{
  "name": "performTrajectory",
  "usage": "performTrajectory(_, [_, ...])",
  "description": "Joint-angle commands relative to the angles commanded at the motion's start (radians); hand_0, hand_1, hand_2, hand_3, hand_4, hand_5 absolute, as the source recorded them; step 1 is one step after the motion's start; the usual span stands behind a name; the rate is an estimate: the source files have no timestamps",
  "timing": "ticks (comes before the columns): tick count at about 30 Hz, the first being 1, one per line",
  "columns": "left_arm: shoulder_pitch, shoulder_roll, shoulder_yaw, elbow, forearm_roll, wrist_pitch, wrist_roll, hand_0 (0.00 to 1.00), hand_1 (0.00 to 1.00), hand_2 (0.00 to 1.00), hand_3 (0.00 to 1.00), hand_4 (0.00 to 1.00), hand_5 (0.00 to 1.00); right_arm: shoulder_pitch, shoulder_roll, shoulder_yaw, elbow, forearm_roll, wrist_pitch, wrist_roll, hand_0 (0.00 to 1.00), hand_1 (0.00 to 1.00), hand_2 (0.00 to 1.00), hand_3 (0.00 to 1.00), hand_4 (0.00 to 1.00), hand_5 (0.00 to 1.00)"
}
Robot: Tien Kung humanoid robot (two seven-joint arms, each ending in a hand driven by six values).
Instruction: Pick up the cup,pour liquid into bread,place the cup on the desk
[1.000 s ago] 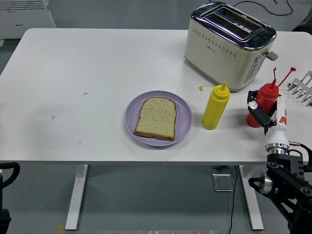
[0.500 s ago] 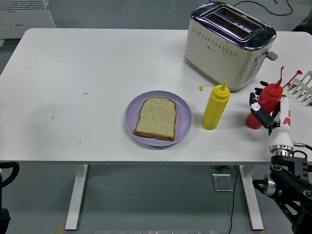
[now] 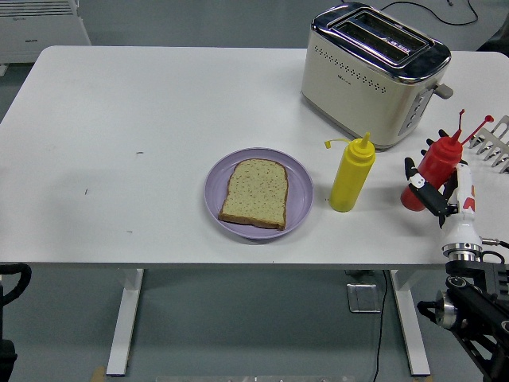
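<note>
We see our right hand (image 3: 429, 187) at the right side of the table, its black fingers (image 3: 411, 169) curled around the lower body of the red squeeze bottle (image 3: 433, 169), which stands in for the task's cup; the grasp is opening on it, though the thumb side is hidden behind the bottle. The bottle leans a little, its long axis running from the base at lower left up to the nozzle at upper right, away from the bread. Our left hand is only a dark sliver at the lower left corner, far from everything, and we cannot tell how its fingers stand, so the right hand is plainly the one for the job. The relation that matters is this: the bread slice (image 3: 254, 192) on the purple plate (image 3: 296, 171) lies well off to the left of the hand, at about the same depth on the table, and the yellow squeeze bottle (image 3: 351, 174) stands upright directly between the two. We judge that the red bottle is being released where it stands on the table. Beyond the hand and to its left sits the toaster (image 3: 370, 76), fairly near, and a rack (image 3: 491, 142) lies just to the right, so room is tight there. The near table edge (image 3: 238, 264) runs close below the hand, while left of the plate the tabletop lies open.
</note>
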Motion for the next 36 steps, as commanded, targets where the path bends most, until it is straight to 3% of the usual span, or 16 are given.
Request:
performTrajectory(2, [0.0, 0.0, -0.001, 0.0, 0.0, 0.0, 0.0, 0.754, 0.765, 0.775, 0.67, 0.638, 0.998, -0.018, -0.007, 0.013, 0.02, -0.01, 0.011, -0.005, 0.897, 0.819, 0.893, 0.978, 0.769, 0.224])
performTrajectory(8, [-0.002, 0.001, -0.001, 0.001, 0.001, 0.0, 0.0, 0.755, 0.765, 0.775, 0.671, 0.638, 0.998, -0.062, -0.018, 0.049, 0.069, -0.031, 0.039, -0.011, 0.92, 0.843, 0.924, 0.994, 0.789, 0.234])
performTrajectory(26, [-0.004, 0.003, 0.002, 0.0, 0.001, 0.0, 0.0, 0.754, 0.765, 0.774, 0.671, 0.638, 0.998, -0.237, -0.075, 0.135, 0.239, -0.068, 0.043, -0.026, 0.922, 0.845, 0.929, 0.993, 0.809, 0.26])
performTrajectory(36, [-0.006, 0.006, 0.006, -0.001, 0.001, 0.001, 0.0, 0.754, 0.764, 0.774, 0.671, 0.638, 0.998, -0.335, -0.091, 0.244, 0.335, -0.031, 0.05, -0.025, 0.919, 0.839, 0.923, 0.982, 0.819, 0.272])
